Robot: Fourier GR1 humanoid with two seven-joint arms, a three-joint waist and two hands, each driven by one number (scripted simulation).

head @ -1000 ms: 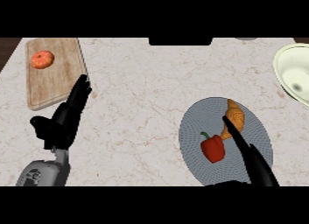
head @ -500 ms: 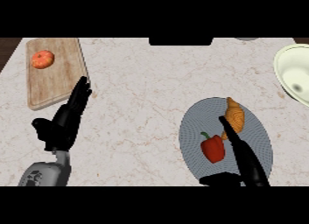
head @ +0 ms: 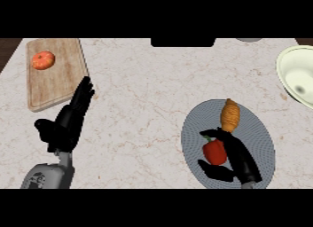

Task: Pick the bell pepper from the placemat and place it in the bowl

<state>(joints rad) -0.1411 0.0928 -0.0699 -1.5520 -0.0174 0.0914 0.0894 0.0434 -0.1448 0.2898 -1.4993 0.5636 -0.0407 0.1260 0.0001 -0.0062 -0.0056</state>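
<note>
Surface [head: 158,88]: pale marble, fills the view. The wooden cutting board [head: 57,84] lies at 10 o'clock with a tomato [head: 43,60] on its far end. The bowl [head: 303,80] sits at 2 o'clock, cut by the right edge, and nothing shows inside it. The round grey placemat [head: 257,133] lies at 5 o'clock.

Progress: early. The bell pepper [head: 215,152] is on the placemat and I see no sign that it has left the mat. A golden-brown croissant lies just beyond it, toward 12 o'clock. Bowl and pepper are well apart. By my judgement the grasp is only being set up; closing, lifting, carrying toward 2 o'clock and releasing are all left.

My right hand [head: 232,153] is at the pepper: fingers run along its right side and over its top, thumb sits below it at 6 o'clock. The hand is partly spread, cupping the pepper rather than clamped on it. Contact on the right flank looks likely; I cannot tell for certain.

My left hand [head: 70,122] rests at 9 o'clock, fingers straight and together, tips at the board's near corner, holding nothing.
</note>
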